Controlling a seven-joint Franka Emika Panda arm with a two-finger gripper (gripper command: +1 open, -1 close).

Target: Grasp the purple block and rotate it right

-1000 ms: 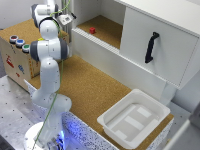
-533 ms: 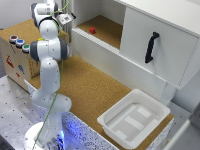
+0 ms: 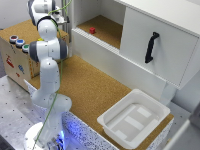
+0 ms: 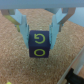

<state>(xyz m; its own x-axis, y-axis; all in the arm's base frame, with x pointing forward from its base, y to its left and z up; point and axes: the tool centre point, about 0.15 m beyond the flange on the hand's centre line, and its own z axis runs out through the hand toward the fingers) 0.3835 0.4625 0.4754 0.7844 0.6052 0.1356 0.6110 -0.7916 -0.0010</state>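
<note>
The gripper has closed and risen since the earlier frames: it is now clenched on the purple block (image 4: pixel 40 44), above the cork desk (image 4: pixel 17 60), ready to be rotated right.

You see a rough matt cork tabletop (image 3: pixel 95 95), a smooth glossy white plastic tray (image 3: pixel 134 118), and a smooth-faced purple block (image 4: pixel 39 43).

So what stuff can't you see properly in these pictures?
- Exterior view: the tool is tiny, half hidden behind the arm; open or shut is unclear.
- Exterior view: the purple block isn't visible at all.
- Wrist view: slightly blurry, but the fingers clearly touch the block.
- Exterior view: white tray has blurry shapes inside.
</note>
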